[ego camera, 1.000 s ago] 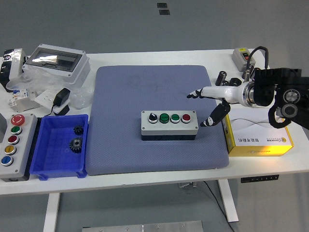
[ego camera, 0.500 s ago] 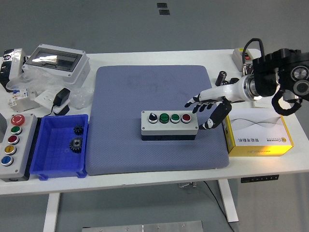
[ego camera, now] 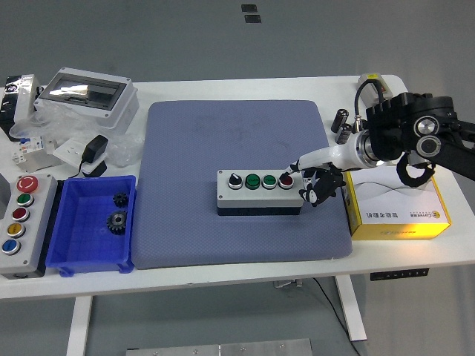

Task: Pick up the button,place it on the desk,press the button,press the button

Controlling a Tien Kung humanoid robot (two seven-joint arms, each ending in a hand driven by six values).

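Your right hand (ego camera: 315,182), other fingers curled and one stretched out, sits at the right end of the button box (ego camera: 260,190) at mid-frame on the blue mat (ego camera: 223,133), its red button (ego camera: 286,179) just under that fingertip.

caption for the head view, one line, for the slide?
Right hand reaches one finger to the red button at the right end of the grey button box on the blue mat.

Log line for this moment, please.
phase: press | right hand: index on red button of button box | box: on blue mat | left arm: out of view
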